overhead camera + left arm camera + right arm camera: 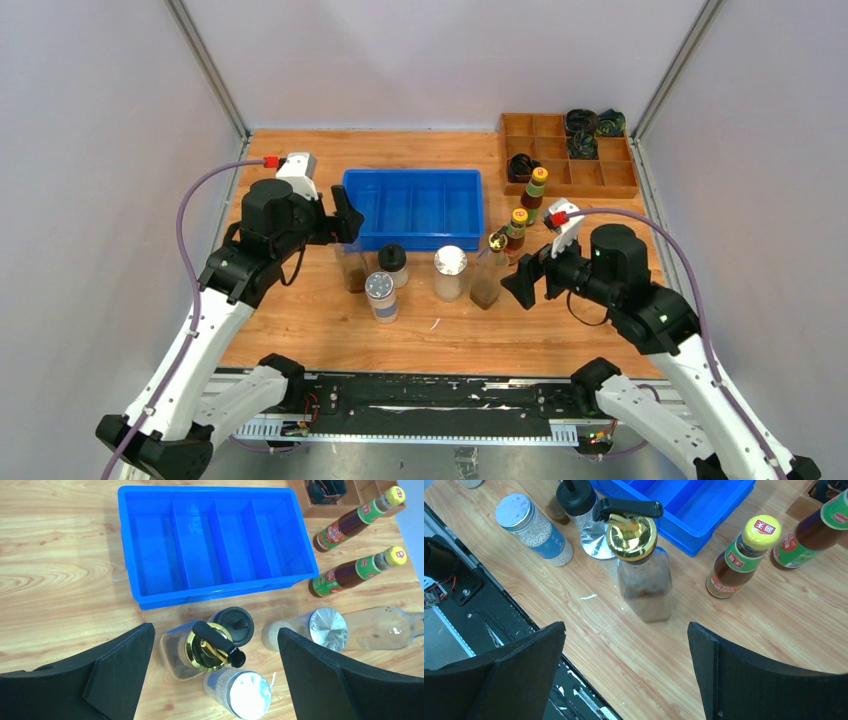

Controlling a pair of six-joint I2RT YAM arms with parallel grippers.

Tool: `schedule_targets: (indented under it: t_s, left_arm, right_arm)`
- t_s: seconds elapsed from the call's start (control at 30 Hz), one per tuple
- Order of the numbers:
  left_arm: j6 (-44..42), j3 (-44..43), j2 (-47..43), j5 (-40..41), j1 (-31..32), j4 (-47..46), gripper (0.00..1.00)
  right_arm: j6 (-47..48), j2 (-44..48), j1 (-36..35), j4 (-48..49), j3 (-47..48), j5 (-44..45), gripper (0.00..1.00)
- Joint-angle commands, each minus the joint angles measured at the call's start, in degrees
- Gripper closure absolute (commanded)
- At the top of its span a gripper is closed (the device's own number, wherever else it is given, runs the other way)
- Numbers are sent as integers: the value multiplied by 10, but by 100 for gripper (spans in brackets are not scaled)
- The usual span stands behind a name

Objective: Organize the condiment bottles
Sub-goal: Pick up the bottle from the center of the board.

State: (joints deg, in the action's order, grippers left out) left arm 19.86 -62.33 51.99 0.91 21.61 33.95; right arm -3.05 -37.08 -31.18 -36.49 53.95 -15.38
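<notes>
The left gripper (215,632) is being held wide open above a gold-spouted cruet (210,647). The right gripper (626,627) is being held wide open just to the right of a second cruet (644,585).

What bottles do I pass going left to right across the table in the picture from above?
left clear cruet → black-capped jar → silver-lidded shaker → gold-spouted cruet → nearer yellow-capped sauce bottle → farther yellow-capped sauce bottle. The front shaker overlaps the jar, so it's left out.
</notes>
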Motion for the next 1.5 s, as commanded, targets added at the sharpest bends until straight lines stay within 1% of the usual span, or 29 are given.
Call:
schedule_targets:
  t_s: [0.0,0.17,0.47,0.63,0.8,0.97,1.03,1.17,1.33,1.4,1.47]
  left_arm:
    - [6,10,-36,-15,4,-5,0]
    - [1,-6,-52,-12,4,28,0]
    - [11,-7,-87,-25,4,50,0]
    - [9,-7,-92,-24,4,64,0]
    - [6,-6,-91,-21,4,66,0]
    - [4,-12,-83,-21,4,66,0]
    - [3,-14,-82,-19,4,66,0]
    - [1,-19,-78,-18,4,65,0]
    - [-7,-18,-69,-13,4,65,0]
    - [-10,-18,-65,-13,4,65,0]
    - [-14,-18,-61,-11,4,64,0]
  right_arm:
    - [9,-28,-5,46,16,-12,2]
    - [9,-69,-5,88,16,-13,2]
    - [7,-140,-5,184,4,10,6]
    - [4,-173,-7,223,-7,2,10]
    - [3,-190,-14,235,-22,6,13]
    - [-4,-179,-18,249,-52,13,15]
    - [-6,-176,-19,254,-62,13,18]
    - [-3,-186,-18,263,-72,12,28]
    - [-5,-221,-19,275,-63,-1,56]
    - [-7,-231,-21,275,-54,-4,72]
    - [-7,-237,-24,274,-44,-2,81]
